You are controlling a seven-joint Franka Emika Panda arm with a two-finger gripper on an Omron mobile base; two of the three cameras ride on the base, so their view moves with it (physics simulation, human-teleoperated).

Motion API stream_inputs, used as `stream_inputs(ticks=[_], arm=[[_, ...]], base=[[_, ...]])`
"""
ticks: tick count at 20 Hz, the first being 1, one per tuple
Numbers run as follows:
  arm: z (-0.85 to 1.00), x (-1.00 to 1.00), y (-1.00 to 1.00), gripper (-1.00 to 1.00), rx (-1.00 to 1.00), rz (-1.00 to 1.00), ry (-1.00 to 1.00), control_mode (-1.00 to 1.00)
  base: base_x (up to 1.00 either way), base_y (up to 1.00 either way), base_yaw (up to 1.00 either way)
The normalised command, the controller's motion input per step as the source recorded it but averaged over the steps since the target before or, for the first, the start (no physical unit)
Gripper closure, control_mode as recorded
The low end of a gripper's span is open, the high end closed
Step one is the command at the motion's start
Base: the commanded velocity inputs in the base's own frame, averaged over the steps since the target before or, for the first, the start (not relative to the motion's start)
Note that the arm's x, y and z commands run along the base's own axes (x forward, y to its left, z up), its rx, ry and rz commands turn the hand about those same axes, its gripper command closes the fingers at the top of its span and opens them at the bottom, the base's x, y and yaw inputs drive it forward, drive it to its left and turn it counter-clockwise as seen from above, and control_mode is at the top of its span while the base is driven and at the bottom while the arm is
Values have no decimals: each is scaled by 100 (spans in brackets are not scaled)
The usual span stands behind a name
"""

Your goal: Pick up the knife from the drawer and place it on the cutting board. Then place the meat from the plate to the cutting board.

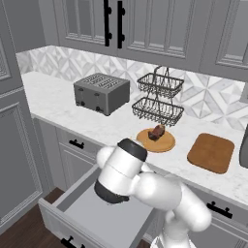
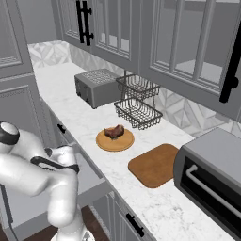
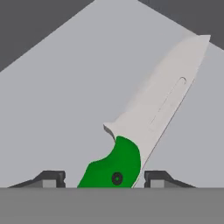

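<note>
stage: first step, knife pick, not finished
tool (image 3: 105, 178): down in the open drawer (image 1: 116, 220), tips either side of the green handle, jaws part open with gaps to the handle on both sides; no grip to be seen, contact can't tell
knife (image 3: 148, 127): lies flat on drawer floor, handle between the tips, blade pointing away from the hand toward the drawer's far corner
done: drawer is out, tool lined up over the handle
left: close on handle, lift, carry to board, put down; then all of the meat step
board (image 1: 211, 152): bare, on counter (image 1: 53, 94) right of plate, near the front edge
plate (image 1: 156, 140): on counter in front of the wire basket stand (image 1: 159, 99), meat on it
meat (image 1: 157, 131): sits on plate, untouched
drawer room: floor around knife is bare grey, nothing else in it; walls low, front wall and black handle toward the base
lift path: judge it needs to go up past the counter's front edge before swinging right to the board
edges near board: dark appliance (image 2: 212, 179) just right of it, plate just left; stand behind plate, toaster (image 1: 100, 92) further left, well apart
risk: grip on handle end only, long blade may tip or twist on lift
arm: elbow bulks over the drawer in both base views, hides the tool there
</note>
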Motion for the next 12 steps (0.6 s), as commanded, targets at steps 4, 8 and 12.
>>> stream_inputs(ticks=[4,8,12], arm=[[70,-6,6,100,1,-19,11,-100],[52,-3,35,100,0,-39,0,-100],[53,0,64,100,0,-54,0,-100]], base=[[0,0,0],[0,0,0],[0,0,0]])
